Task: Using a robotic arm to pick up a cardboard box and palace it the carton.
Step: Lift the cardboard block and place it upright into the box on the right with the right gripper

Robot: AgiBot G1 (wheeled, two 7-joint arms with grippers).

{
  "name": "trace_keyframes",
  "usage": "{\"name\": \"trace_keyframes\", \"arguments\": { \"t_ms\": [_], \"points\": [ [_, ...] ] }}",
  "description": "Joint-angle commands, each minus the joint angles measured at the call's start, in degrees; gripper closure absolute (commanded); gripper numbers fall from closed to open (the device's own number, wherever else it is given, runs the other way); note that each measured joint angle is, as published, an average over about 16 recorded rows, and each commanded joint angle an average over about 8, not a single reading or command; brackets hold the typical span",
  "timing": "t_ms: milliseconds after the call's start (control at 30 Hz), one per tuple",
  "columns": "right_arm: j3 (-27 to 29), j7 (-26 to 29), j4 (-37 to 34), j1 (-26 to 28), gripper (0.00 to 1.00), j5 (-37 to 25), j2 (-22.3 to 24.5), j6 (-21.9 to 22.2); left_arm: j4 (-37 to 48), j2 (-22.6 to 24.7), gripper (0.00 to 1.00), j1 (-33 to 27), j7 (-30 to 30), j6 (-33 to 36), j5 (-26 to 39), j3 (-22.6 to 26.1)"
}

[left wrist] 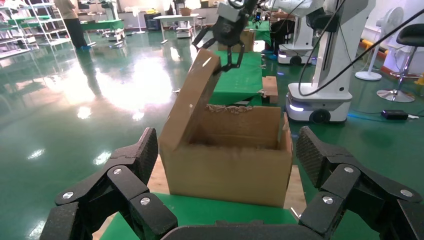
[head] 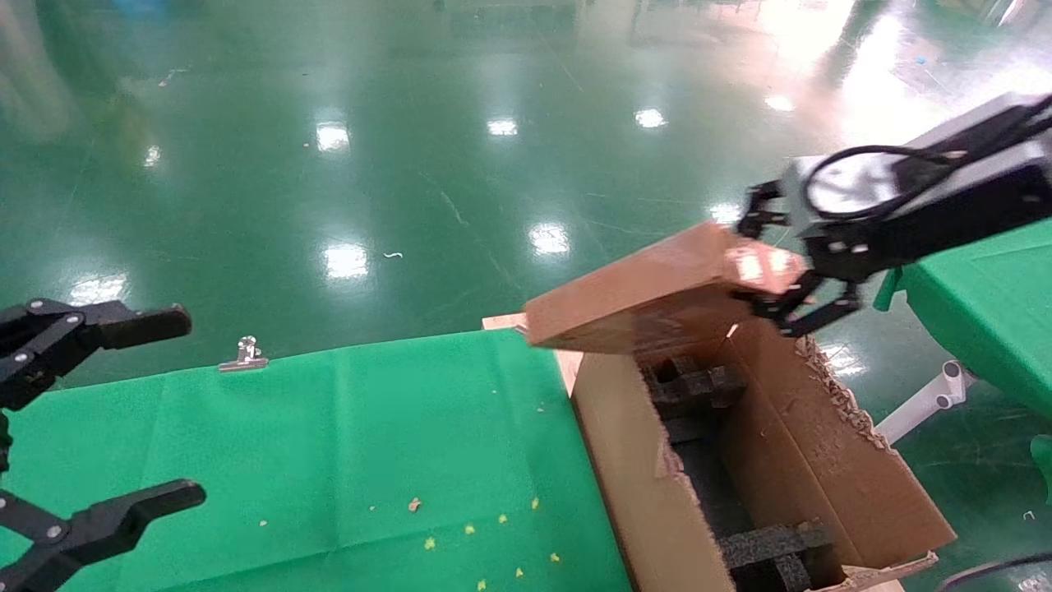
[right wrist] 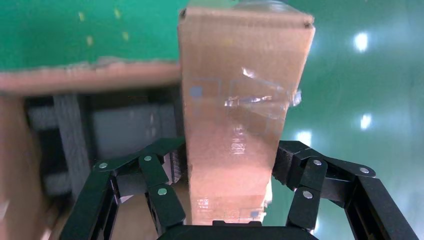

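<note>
A: Nearest the camera, L side?

B: Left gripper (head: 99,419) parked over the green cloth (head: 345,444), fingers spread wide, nothing in them. Well apart from the carton.

A: The carton?

B: Carton (head: 633,493) sits just beside the cloth's edge, top open, ragged flap on its far-right side, black foam blocks (head: 694,386) inside.

A: And the cardboard box?

B: Cardboard box (head: 633,300) is up in the air, tilted, low end over the carton's rear left corner. Robotic arm's right gripper (head: 777,259) is clamped on its raised end, above the carton's far rim.

A: Any writing?

B: Clear tape (right wrist: 260,95) on the box, faint blue marks, can't read them. Metal clip (head: 243,355) on the cloth's far edge.
</note>
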Motion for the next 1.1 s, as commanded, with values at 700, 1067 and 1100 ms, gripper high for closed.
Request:
{"name": "trace_keyframes", "arguments": {
  "t_ms": [700,1067,1100],
  "points": [
    [-16.2,0.4,-8.0,0.9,1.0,2.9,6.4,1.4,0.0,0.0,0.0,0.0,0.0,0.0,0.0,0.0],
    [-15.6,14.5,-20.1,-8.8,1.0,12.5,9.1,6.4,0.0,0.0,0.0,0.0,0.0,0.0,0.0,0.0],
    [-15.2,15.3,-20.6,-9.9,1.0,13.8,9.8,7.0,0.0,0.0,0.0,0.0,0.0,0.0,0.0,0.0]
  ]
}}
